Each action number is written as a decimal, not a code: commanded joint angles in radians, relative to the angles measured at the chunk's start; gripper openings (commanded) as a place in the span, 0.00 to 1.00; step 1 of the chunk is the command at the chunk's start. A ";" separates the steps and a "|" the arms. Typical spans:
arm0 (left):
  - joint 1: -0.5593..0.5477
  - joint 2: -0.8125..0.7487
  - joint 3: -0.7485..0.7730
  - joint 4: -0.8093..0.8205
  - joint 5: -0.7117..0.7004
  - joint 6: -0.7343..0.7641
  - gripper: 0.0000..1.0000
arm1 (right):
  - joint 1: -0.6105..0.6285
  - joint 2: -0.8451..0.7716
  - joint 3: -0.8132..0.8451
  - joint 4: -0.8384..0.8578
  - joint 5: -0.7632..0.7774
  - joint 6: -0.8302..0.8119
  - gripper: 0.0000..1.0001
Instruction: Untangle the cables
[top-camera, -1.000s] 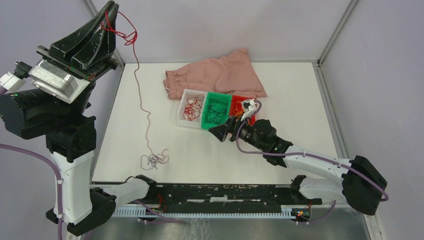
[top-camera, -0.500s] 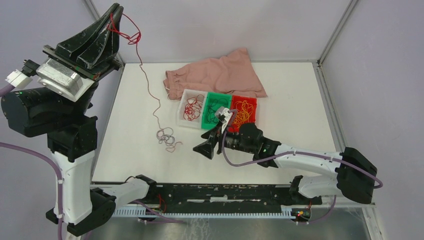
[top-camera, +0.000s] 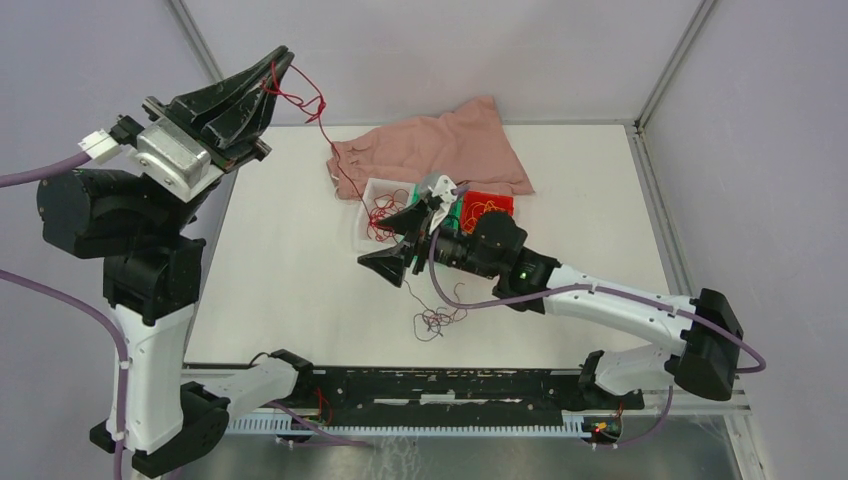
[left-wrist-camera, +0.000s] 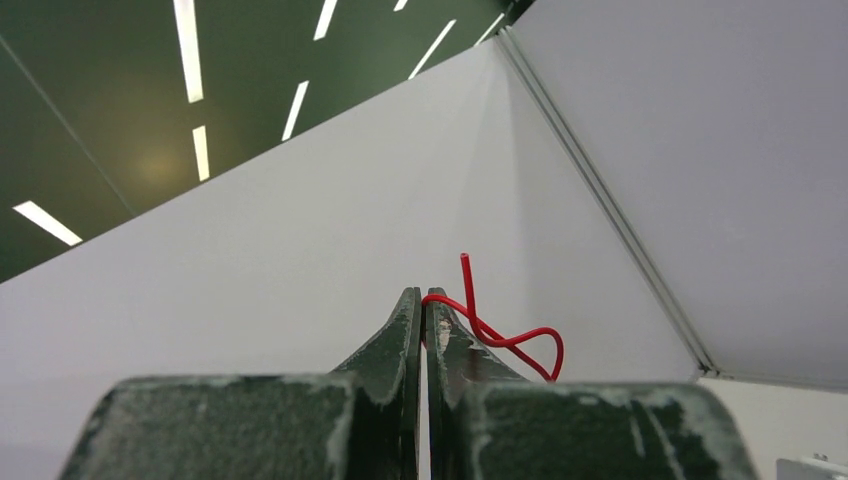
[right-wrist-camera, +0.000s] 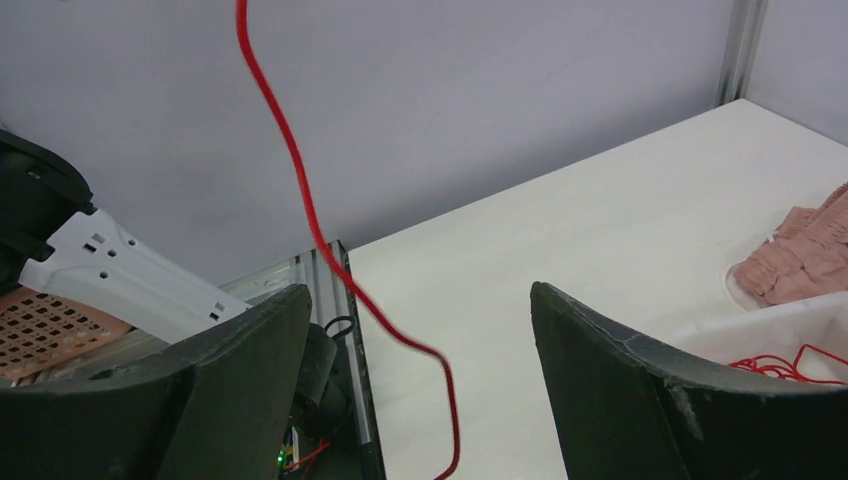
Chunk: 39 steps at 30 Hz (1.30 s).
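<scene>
**Ana:** Jaws first: how do they stand?

**Ben:** On the left gripper (left-wrist-camera: 421, 298) they are pressed together, pinching a red cable (left-wrist-camera: 500, 336) near its end, raised high over the far-left corner. On the right gripper (right-wrist-camera: 420, 295) they are spread wide and grip nothing. The red cable hangs down between them and touches neither finger, as far as I can see.

**Ana:** And the layout, biggest thing down?

**Ben:** A white table (top-camera: 280, 260), with a pink cloth (top-camera: 440, 150) crumpled at its far side. Just in front of the cloth is a tray (top-camera: 358, 232) of three compartments. The white compartment (top-camera: 375, 192) holds red strands and the red compartment (top-camera: 495, 205) holds orange-yellow ones. The green compartment between them is mostly hidden behind the right arm.

**Ana:** Where are the cables left to sort?

**Ben:** A small clump (top-camera: 437, 320) of dark and reddish curls hangs above the table towards the near edge, apart from the tray. The lifted red cable seems to run down towards it and hold it up.

**Ana:** So how far along?

**Ben:** Well on, I'd judge, since most strands lie sorted by colour. What remains is to free this red one, drop it with its fellows, then pick apart the clump.
</scene>
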 joint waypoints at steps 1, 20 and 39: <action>-0.005 -0.009 -0.009 -0.060 0.052 0.024 0.03 | 0.002 0.053 0.046 -0.014 0.012 -0.044 0.86; -0.005 -0.147 -0.269 -0.309 0.086 0.149 0.30 | -0.004 -0.093 -0.015 -0.093 0.164 -0.049 0.01; -0.004 -0.084 -0.451 -0.835 0.225 0.347 0.62 | -0.029 -0.088 0.036 -0.231 0.203 0.031 0.00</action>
